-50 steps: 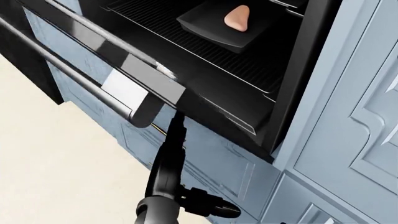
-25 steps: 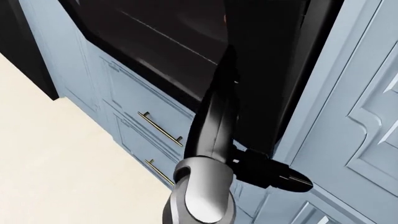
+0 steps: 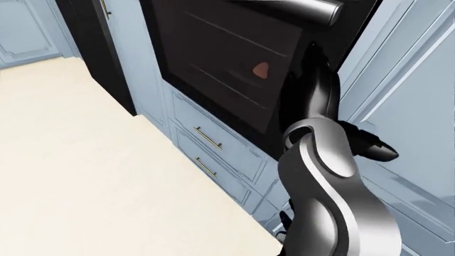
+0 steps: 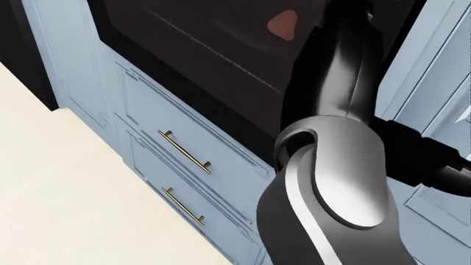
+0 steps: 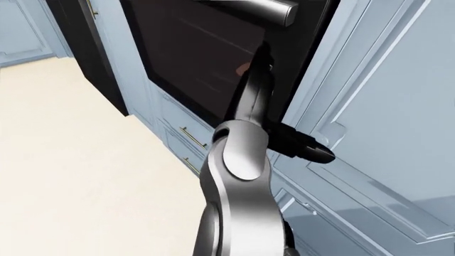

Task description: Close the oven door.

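While the oven door [image 3: 220, 58] stands nearly upright, the hand's grip cannot be told beside open floor [image 3: 78, 160].

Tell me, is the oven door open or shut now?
Nearly shut, perhaps fully: the oven door stands upright against the cabinets, food visible only through its glass. A remaining gap cannot be told.

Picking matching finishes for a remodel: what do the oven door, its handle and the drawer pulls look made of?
Oven door: dark glossy glass, apparently; food shows through it. Oven handle: brushed metal look, soft grey sheen. Drawer pulls: slim brass-toned metal bars, seemingly. Being renders, these are guesses.
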Tool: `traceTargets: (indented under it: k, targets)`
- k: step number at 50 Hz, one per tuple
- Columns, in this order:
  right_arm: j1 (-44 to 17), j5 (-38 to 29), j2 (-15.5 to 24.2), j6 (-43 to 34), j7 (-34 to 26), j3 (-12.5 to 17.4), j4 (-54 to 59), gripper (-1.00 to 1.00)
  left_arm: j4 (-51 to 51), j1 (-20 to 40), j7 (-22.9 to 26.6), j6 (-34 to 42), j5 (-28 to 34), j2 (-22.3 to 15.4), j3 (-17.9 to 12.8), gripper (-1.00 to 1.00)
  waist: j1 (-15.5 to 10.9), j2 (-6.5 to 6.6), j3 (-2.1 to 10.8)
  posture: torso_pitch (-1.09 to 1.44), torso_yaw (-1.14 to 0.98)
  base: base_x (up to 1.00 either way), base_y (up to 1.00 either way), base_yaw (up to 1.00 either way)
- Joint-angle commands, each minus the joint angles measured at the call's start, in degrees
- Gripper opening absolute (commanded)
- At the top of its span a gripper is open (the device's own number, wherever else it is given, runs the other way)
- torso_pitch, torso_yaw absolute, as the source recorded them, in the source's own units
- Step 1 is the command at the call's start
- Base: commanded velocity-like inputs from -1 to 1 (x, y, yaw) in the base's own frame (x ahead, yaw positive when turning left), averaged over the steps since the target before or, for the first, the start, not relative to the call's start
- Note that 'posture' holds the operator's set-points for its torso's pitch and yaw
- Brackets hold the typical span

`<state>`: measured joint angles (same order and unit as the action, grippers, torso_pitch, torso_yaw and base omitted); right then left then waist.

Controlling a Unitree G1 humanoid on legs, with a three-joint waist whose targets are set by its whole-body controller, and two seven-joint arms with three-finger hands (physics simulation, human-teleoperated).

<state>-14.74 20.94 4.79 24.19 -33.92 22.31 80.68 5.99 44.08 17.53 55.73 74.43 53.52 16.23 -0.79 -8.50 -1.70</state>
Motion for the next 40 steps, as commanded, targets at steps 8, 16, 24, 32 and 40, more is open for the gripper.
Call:
traceTargets:
  k: [8, 16, 24, 32, 40]
  targets:
    - [-0.87, 0.32, 0.65, 1.21, -0.63, 0.19, -1.3, 1.0, -3.06, 13.48, -4.41, 6.58, -6.26, -2.45, -2.76, 1.0, -0.14, -0.48, 1.14, 0.0, 0.0, 0.0, 0.0, 0.0]
    - [-0.73, 0.39, 0.64, 1.32, -0.84, 0.25, -1.29, 1.0, -6.75, 1.65, -11.67, 0.47, -12.94, -5.6, 2.93, 1.0, -0.13, -0.43, 0.87, 0.0, 0.0, 0.0, 0.0, 0.0]
    - [-0.6, 0.46, 0.7, 1.29, -1.15, 0.36, -1.29, 1.0, -12.18, -4.83, -18.16, -4.73, -18.04, -7.83, 5.39, 1.0, -0.11, 0.02, 1.23, 0.0, 0.0, 0.0, 0.0, 0.0]
    - [-0.68, 0.54, 0.77, 1.15, -1.17, 0.33, -1.29, 1.0, -10.79, -8.29, -15.91, -6.05, -14.42, -6.13, 7.53, 1.0, -0.16, 0.13, 1.09, 0.0, 0.0, 0.0, 0.0, 0.0]
    - [-0.73, 0.29, 0.69, 0.96, -1.24, 0.18, -1.29, 1.0, -7.79, -9.89, -13.54, -6.08, -11.53, -4.01, 8.88, 1.0, -0.16, -0.03, 1.3, 0.0, 0.0, 0.0, 0.0, 0.0]
